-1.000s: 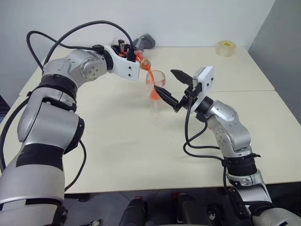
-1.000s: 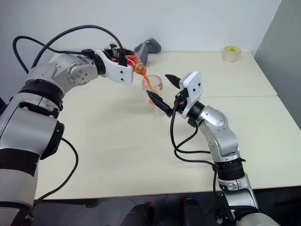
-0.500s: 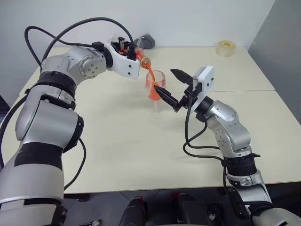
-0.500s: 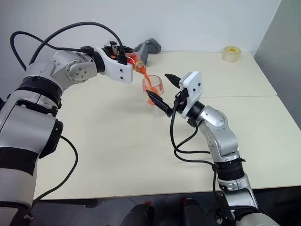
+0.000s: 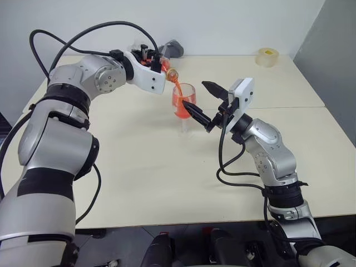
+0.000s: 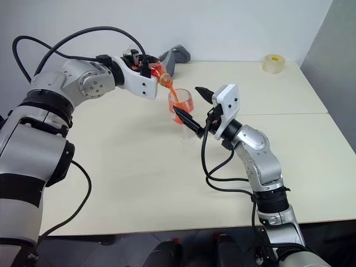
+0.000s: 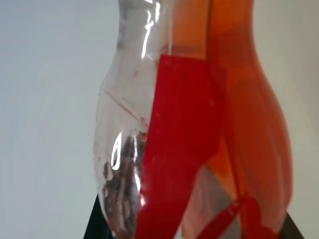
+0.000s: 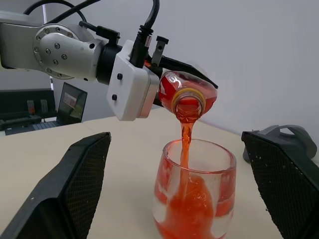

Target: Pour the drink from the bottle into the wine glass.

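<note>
Pouring is under way: the left gripper (image 8: 164, 62) has its fingers clamped on the bottle (image 8: 187, 94), tipped so its open mouth hangs just above the rim of the wine glass (image 5: 183, 105), and a thin stream of the drink (image 8: 185, 144) falls into the bowl. The glass stands on its foot on the bench (image 5: 139, 167), toward the middle of the far half, well apart from every edge. Its bowl already looks well filled with red liquid. The left wrist view shows the bottle's clear body with red drink remaining inside.

The right gripper (image 5: 199, 100) has its fingers spread wide on either side of the bowl; I cannot tell for sure whether they touch the glass, and they seem to bracket it rather than grip.

To do this step well, the bottle's mouth should stay centred over the bowl and close to the rim, with the tilt held gentle so the stream stays narrow. The glass probably leaves little room, so righting the bottle before the level nears the rim matters most. The right fingers should avoid nudging the thin stem.

A roll of tape (image 5: 267, 57) lies near the far right corner, and a grey handled object (image 5: 171, 50) sits by the far edge.
</note>
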Tool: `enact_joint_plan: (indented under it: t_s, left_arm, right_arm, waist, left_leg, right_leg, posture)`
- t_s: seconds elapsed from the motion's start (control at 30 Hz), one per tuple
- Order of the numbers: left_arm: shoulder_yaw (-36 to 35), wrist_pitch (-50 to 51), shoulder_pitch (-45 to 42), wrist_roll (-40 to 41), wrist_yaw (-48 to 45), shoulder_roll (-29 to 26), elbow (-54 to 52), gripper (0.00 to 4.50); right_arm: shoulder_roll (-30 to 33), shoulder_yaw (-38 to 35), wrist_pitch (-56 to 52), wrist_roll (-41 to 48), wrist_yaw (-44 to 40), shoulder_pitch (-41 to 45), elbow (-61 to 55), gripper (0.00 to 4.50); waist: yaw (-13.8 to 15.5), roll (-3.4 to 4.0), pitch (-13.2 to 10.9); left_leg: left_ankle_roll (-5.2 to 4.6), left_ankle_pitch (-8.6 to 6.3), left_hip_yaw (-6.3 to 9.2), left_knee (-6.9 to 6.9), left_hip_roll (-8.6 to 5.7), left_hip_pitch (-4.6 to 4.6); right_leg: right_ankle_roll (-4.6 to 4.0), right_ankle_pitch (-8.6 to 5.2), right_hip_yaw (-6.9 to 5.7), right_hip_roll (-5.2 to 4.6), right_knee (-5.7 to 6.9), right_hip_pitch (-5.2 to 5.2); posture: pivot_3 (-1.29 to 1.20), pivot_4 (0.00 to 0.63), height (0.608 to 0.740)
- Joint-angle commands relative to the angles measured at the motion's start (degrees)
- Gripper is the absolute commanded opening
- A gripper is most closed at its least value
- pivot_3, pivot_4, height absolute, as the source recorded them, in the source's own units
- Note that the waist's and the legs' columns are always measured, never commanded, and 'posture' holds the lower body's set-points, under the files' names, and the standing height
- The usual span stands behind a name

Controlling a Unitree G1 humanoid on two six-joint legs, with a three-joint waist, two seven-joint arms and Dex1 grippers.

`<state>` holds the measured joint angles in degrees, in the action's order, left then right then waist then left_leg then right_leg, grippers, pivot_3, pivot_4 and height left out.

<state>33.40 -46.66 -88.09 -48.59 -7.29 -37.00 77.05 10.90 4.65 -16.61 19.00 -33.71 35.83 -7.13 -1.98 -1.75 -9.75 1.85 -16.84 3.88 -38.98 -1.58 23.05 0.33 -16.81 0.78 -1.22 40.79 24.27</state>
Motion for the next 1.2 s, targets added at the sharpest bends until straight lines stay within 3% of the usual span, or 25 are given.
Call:
enact_joint_plan:
  t_s: [0.03,0.73,1.0,1.2]
  left_arm:
    - [-0.2,0.2,-3.3,0.1,1.4,-1.5,-0.4,1.26]
    - [-0.5,1.1,-3.7,-0.1,1.6,-0.8,-0.1,1.26]
    - [-3.2,1.3,-1.7,3.6,-3.1,-0.1,0.1,1.26]
    - [-11.7,3.7,0.6,14.5,-15.3,1.6,0.6,1.26]
  right_arm:
    - [0.2,-0.2,1.5,-0.2,-0.3,1.2,-0.4,4.50]
    - [0.6,-0.6,1.8,-0.2,-0.4,1.7,0.5,4.50]
    - [0.9,-0.7,2.0,-0.2,-0.4,1.6,0.6,4.50]
    - [1.2,-0.7,1.9,-0.2,-0.3,1.6,0.6,4.50]
  waist:
    - [0.0,0.00,0.0]
    - [0.0,0.00,0.0]
    - [0.0,0.00,0.0]
    - [-0.1,0.00,0.0]
  left_leg:
    - [0.00,0.00,0.00,0.00,0.00,0.00]
    - [0.00,0.00,-0.02,0.00,0.00,0.00]
    - [0.00,0.00,-0.05,-0.01,0.00,-0.01]
    - [0.00,0.00,-0.05,-0.03,0.00,-0.01]
  right_leg:
    - [0.00,0.00,0.00,0.00,0.00,0.00]
    - [0.00,0.00,0.00,0.00,0.02,0.01]
    - [0.00,0.00,0.01,-0.01,0.04,0.01]
    - [0.00,0.00,0.00,-0.02,0.04,0.01]
  posture:
    - [0.00,0.150,0.740]
    - [0.00,0.150,0.740]
    - [0.00,0.150,0.740]
    - [0.00,0.150,0.740]
